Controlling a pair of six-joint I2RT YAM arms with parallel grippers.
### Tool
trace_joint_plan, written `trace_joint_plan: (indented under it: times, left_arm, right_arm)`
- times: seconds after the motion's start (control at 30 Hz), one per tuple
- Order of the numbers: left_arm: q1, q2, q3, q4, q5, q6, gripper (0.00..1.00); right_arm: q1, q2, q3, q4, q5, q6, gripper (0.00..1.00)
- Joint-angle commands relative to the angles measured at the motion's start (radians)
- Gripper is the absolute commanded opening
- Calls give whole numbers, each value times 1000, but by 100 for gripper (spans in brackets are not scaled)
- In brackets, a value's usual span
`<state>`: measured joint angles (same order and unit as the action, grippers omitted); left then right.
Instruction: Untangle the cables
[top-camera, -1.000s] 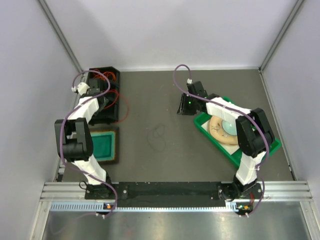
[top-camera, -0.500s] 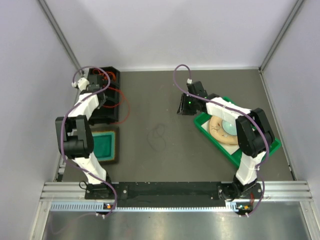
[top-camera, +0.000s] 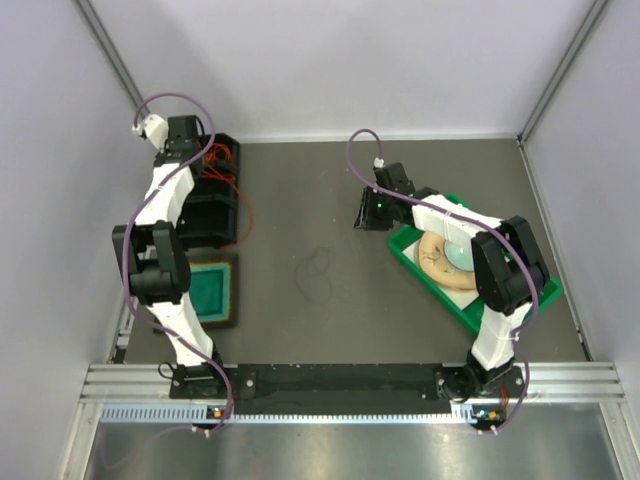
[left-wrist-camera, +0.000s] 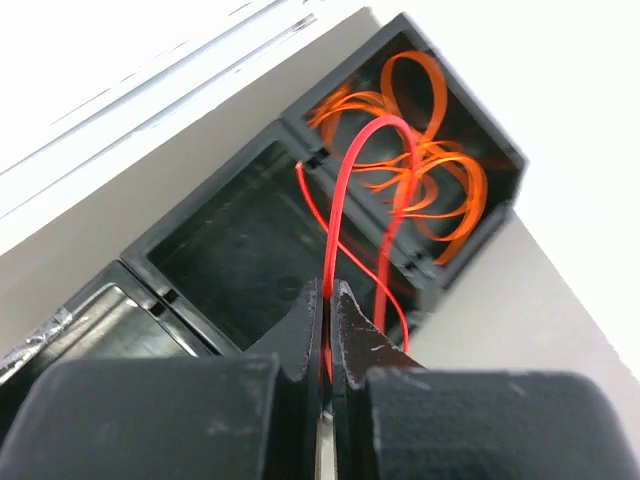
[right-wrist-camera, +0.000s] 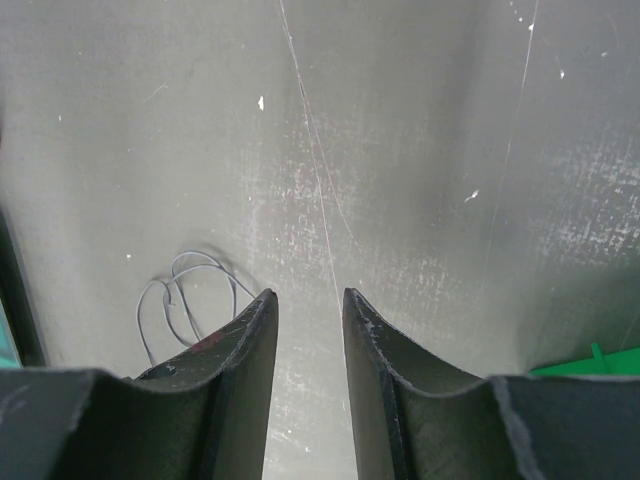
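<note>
"Left wrist view: what did the jaws have?"

"The left gripper (left-wrist-camera: 327, 300) was closed tight on one red cable (left-wrist-camera: 345, 190), pinched at the very fingertips. From the pinch the strand rose straight ahead of the jaws and arched over. It then dropped back past the tangle of orange loops (left-wrist-camera: 430, 150), which lay ahead and to the right of the tips, in the far compartment of a black bin (left-wrist-camera: 220, 250)."

"Why grip it so near the tips?"

"Most likely to single out one strand and hold it taut above the rest, so it could slide clear without dragging the loops along. A second thin run of red trailed below the jaws across the middle compartment. Whether it was the same cord could not be told."

"And the other arm?"

"The right gripper (right-wrist-camera: 308, 300) hung over the table (right-wrist-camera: 420, 150), fingers a narrow gap apart, holding nothing. A thin dark cable (right-wrist-camera: 185, 290) lay in loose loops just left of its left finger, flat on the table and well apart from the bin. It looked already separated, with the right arm parked near it, out of the left arm's way."
</note>
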<state>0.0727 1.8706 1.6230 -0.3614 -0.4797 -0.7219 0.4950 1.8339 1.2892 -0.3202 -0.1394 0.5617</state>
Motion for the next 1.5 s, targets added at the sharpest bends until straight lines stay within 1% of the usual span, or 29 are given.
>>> trace_joint_plan:
  times: [0.0,0.13,0.23,0.47,0.53,0.57,0.6,0.63,0.67,0.7,0.87,1.0,1.1,1.13,1.17,1.23,1.27,1.33,1.4,1.43,1.47]
  left_arm:
    - [15,64,56,38,-63,47,0]
    - [16,107,106,-30,-114,38,0]
    - [16,91,68,-30,-163,7,0]
    - [16,119,-29,56,-195,36,0]
    - [18,134,-37,85,-201,44,4]
    - [18,139,-32,91,-201,61,10]
    - [19,148,-28,96,-201,68,18]
    - [19,151,-20,99,-198,75,29]
    - [16,150,-3,93,-198,85,45]
    - [16,141,3,91,-195,88,47]
    - [13,50,-17,121,-128,125,49]
    - [6,-62,-69,171,-83,159,61]
    - [1,-94,-74,171,-11,196,65]
    - [-4,-99,-75,170,4,206,72]
    - [-11,-100,-74,167,12,238,75]
    - [-37,-94,-78,159,36,271,76]
    - [-50,-85,-80,160,56,323,75]
    - [-85,-65,-63,148,105,393,68]
    - [-119,-9,-32,113,153,436,66]
    - [-135,18,12,63,170,462,64]
    - [-142,69,37,37,177,472,60]
  right_arm:
    - [1,4,19,15,-9,1,33]
    - [1,10,21,15,-9,1,33]
    - [1,18,27,15,-12,1,33]
    - [2,24,35,10,-17,3,32]
    - [2,24,36,7,-16,1,32]
    - [2,22,36,7,-16,0,32]
    - [2,22,36,6,-16,0,32]
    - [2,21,38,6,-16,0,32]
    - [1,21,38,4,-16,0,32]
    - [2,19,38,4,-14,0,32]
    - [1,24,44,7,-16,1,32]
    - [2,31,47,9,-28,6,32]
    - [4,34,47,9,-29,9,32]
    - [5,34,47,9,-29,9,32]
    - [8,34,47,10,-28,9,32]
    - [10,34,47,10,-28,9,32]
    - [11,34,48,10,-28,7,32]
    - [14,39,50,10,-29,10,32]
    - [14,41,51,10,-31,10,32]
    - [16,39,52,10,-31,10,32]
    - [16,39,50,9,-31,9,32]
